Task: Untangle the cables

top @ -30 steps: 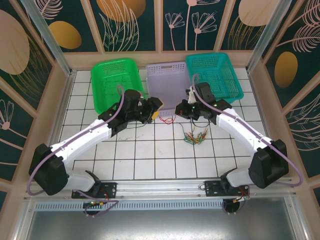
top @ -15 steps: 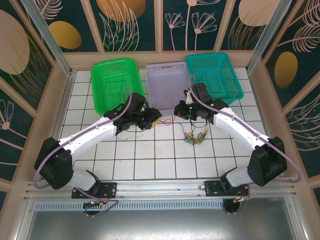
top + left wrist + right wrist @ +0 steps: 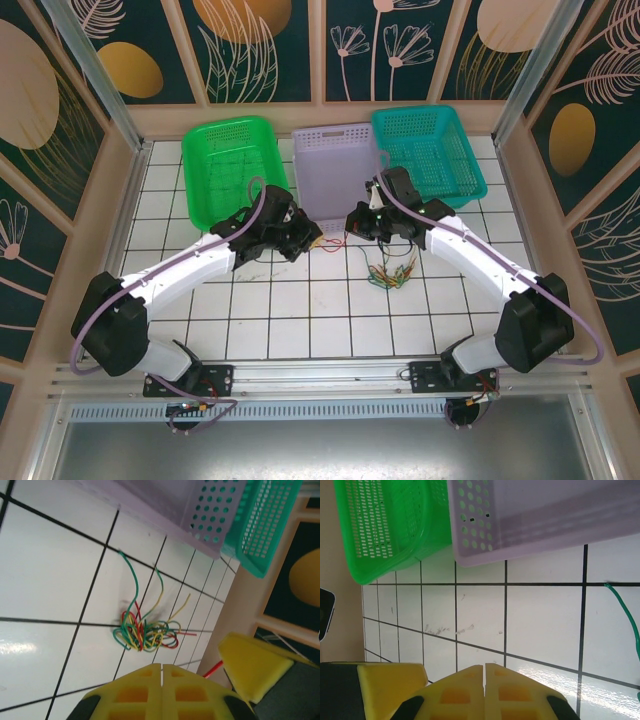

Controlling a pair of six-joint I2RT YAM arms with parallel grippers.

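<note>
Yellow-padded L claw (image 3: 161, 667) & R claw (image 3: 484, 666) both closed, hold unclear; cables (image 3: 145, 632) bunched nearby.

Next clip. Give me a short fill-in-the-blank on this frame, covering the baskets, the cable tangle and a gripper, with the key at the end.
1. The lilac basket stands between the green basket and the ___ one.
2. The cables lie in a tangle on the tiled table, closest to the ___ arm.
3. The left gripper has fingers coloured ___.

Missing words: teal; right; yellow.
</note>
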